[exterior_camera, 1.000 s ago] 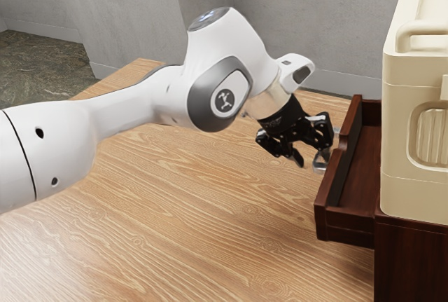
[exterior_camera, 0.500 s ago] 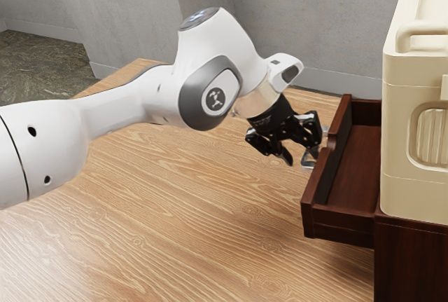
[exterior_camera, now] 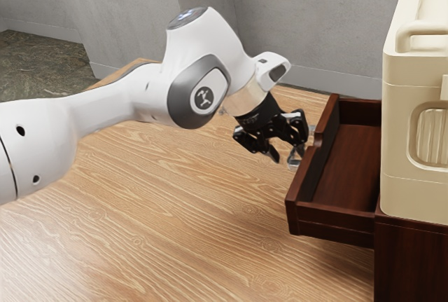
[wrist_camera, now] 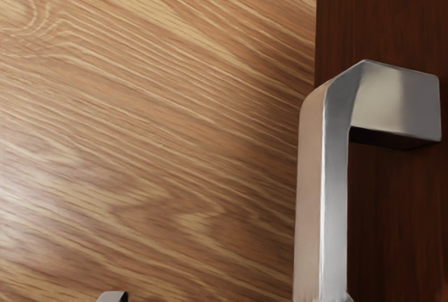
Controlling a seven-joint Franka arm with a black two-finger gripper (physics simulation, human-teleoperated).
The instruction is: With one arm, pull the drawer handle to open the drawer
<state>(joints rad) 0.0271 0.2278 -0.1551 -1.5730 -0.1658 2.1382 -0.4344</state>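
Observation:
The gripper (exterior_camera: 285,158) is at the front of the pulled-out drawer (exterior_camera: 344,170), its two fingers spread apart. One finger is at the metal handle (exterior_camera: 293,165); the other stands off to the exterior view's left, over the table. In the wrist view the silver handle (wrist_camera: 334,197) rises from the dark drawer front (wrist_camera: 395,211). Fingertips of the gripper (wrist_camera: 229,298) peek in at the lower edge, one beside the handle bar on its drawer-front side, the other well away from it. Part of the handle is hidden behind the finger.
A beige box-like case (exterior_camera: 416,141) stands on the dark wooden cabinet (exterior_camera: 409,263) at the exterior view's right. The wooden table (exterior_camera: 175,225) extends beneath the arm and drawer. Grey walls (exterior_camera: 301,22) rise behind.
The drawer has slid farther out of the cabinet, toward the exterior view's left. My arm and gripper have moved the same way along with the handle, fingers still apart.

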